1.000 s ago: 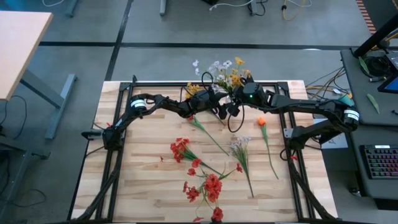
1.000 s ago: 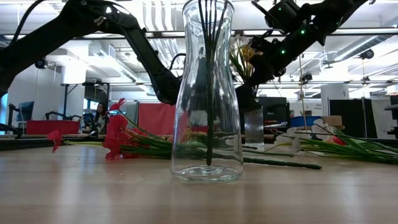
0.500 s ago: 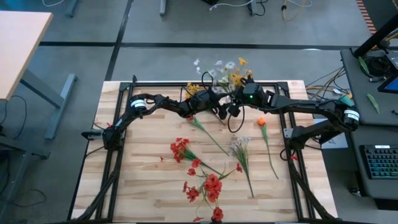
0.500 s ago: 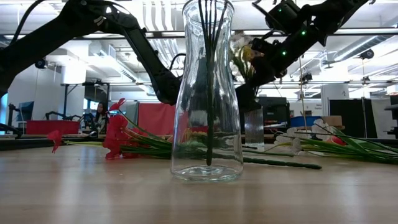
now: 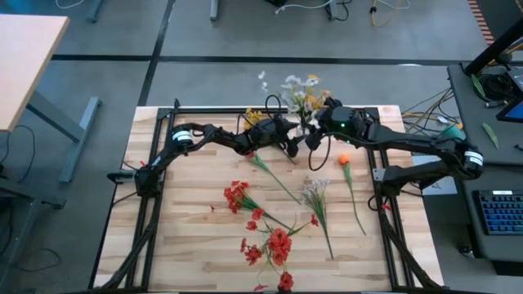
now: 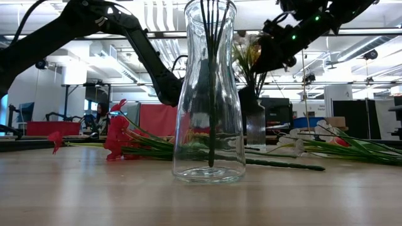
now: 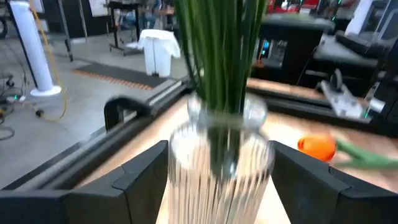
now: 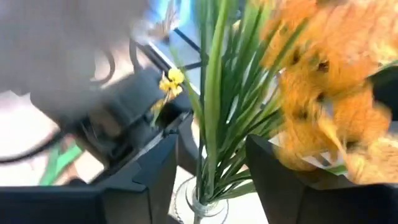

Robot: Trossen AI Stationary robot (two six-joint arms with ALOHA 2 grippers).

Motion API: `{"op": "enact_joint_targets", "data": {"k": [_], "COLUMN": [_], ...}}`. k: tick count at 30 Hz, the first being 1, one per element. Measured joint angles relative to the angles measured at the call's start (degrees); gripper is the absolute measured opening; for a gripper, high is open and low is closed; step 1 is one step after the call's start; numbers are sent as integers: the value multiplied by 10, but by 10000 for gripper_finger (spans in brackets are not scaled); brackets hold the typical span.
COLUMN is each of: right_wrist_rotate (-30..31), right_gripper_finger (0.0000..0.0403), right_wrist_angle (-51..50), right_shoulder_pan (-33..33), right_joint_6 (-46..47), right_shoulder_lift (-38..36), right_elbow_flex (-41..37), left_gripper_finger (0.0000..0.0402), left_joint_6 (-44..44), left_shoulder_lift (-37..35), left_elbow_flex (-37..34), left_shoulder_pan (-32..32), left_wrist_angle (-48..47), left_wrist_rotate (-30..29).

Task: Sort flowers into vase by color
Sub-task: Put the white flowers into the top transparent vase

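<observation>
Flanking ribbed vase (image 7: 219, 167), left end effector (image 7: 219, 186)

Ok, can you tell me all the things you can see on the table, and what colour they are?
Ribbed clear glass vase: one, at the table's far edge, holding green-stemmed yellow and white flowers.
Smooth clear glass carafe vase: one, close to the low camera, with dark stems inside.
Red flower sprays: several, lying in the middle and near part of the wooden table.
White flower spray: one, lying right of the red ones.
Orange flower: one, lying on the right side, long green stem.
Left gripper: dark, fingers either side of the ribbed vase; contact unclear.
Right gripper: dark, open, raised among the bouquet's stems.
</observation>
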Motion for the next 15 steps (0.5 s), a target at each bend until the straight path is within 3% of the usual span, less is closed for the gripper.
{"op": "enact_joint_targets", "data": {"k": [7, 15], "right_wrist_rotate": [-2, -1], "right_gripper_finger": [229, 249], "right_wrist_angle": [-35, -57], "right_shoulder_pan": [1, 15], "right_joint_6": [26, 41], "right_shoulder_lift": [-44, -84], "right_elbow_flex": [1, 1], "left_gripper_finger": [279, 319], "left_joint_6": [-1, -7], "left_shoulder_lift": [1, -2], "left_elbow_flex": [-1, -1], "left_shoulder_pan": [-1, -1], "left_wrist_angle": [10, 6], "left_wrist_rotate": [0, 1]}}
